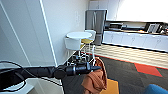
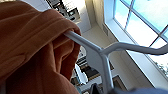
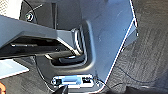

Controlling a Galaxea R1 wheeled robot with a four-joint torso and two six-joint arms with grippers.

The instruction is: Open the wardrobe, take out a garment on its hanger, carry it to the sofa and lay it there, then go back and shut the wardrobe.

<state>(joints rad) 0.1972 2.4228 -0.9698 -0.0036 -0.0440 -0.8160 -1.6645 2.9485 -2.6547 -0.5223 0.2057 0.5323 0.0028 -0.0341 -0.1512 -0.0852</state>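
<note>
My left arm reaches out level in front of me, and my left gripper (image 1: 96, 67) is closed on the hanger (image 2: 105, 53), pinching it near the hook. The garment (image 1: 95, 77) hangs straight down from that grip, its orange cloth bunched just below and beyond my fingers, well off the carpet (image 1: 130, 72). Seen from my left wrist, the hanger's white shoulder runs into the orange folds close beside the grip. Past my hand stand a round white table (image 1: 79, 35) and chairs, with a kitchen counter (image 1: 136, 40) farther off. A blue corner of the sofa (image 1: 156, 89) lies low to my hand's right. My right gripper's state I cannot tell.
</note>
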